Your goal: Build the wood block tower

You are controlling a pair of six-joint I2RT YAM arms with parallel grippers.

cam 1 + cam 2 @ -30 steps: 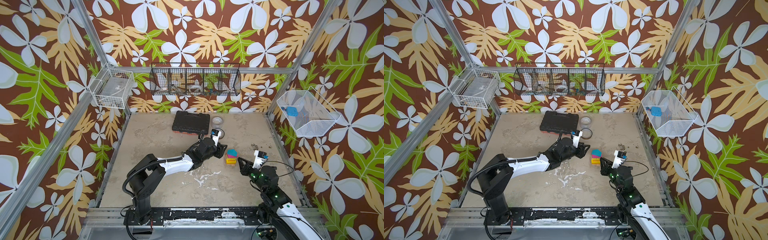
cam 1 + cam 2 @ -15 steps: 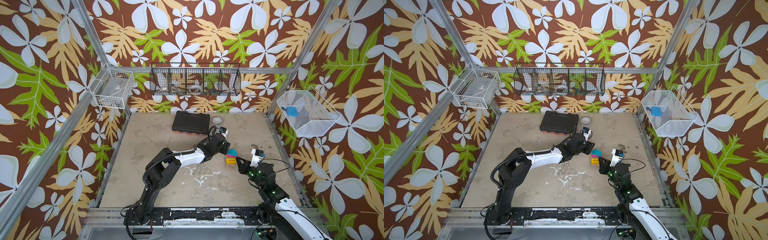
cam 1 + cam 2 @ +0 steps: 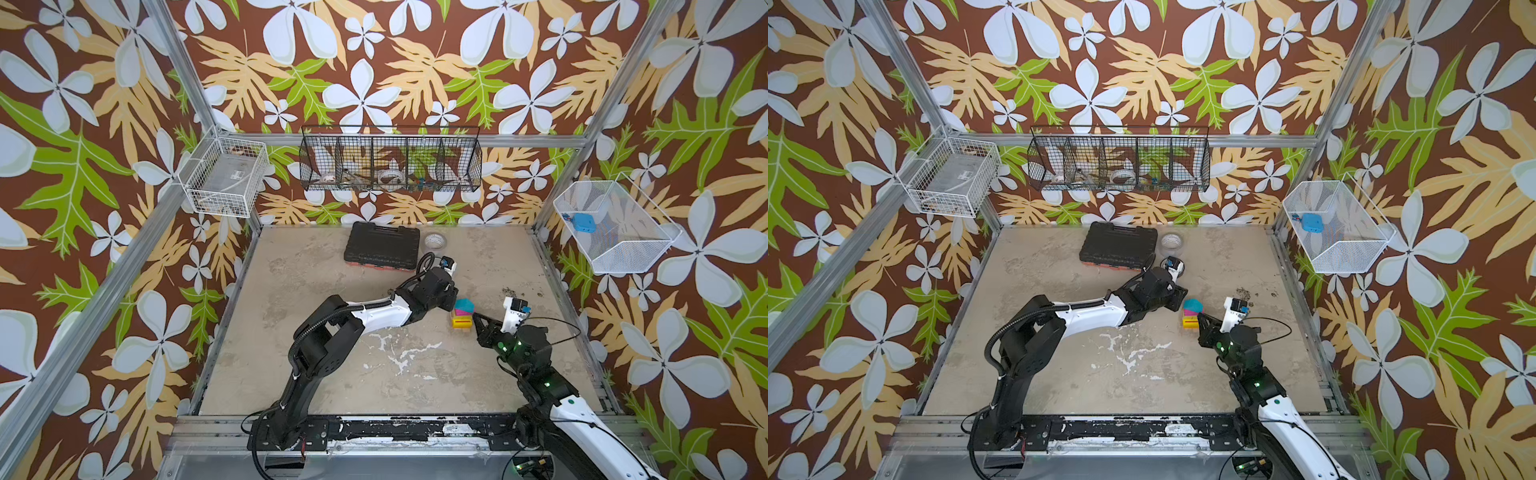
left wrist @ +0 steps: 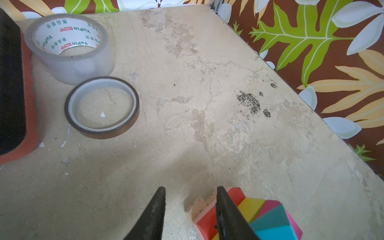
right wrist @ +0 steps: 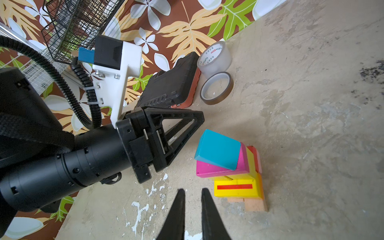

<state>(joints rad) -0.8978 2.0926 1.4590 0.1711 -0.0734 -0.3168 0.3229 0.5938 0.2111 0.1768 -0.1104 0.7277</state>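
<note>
Noted: one tower (image 3: 462, 316), teal block (image 5: 218, 151) on top, stood at three o'clock from the table (image 3: 332, 374) centre. My left gripper (image 4: 191, 189), jaws apart and empty, sat at its ten o'clock. My right gripper (image 5: 192, 190), jaws slightly apart, sat at three. Two tape rolls (image 4: 101, 107) and one black case (image 3: 382, 249) lay toward eleven.

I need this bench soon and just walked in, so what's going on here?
A small block tower stands on the table: plain wood base, striped yellow, magenta, teal on top. The left pincer is open and empty, close beside the tower. The right pincer is slightly open, holds nothing, and points at the tower from the other side.
</note>
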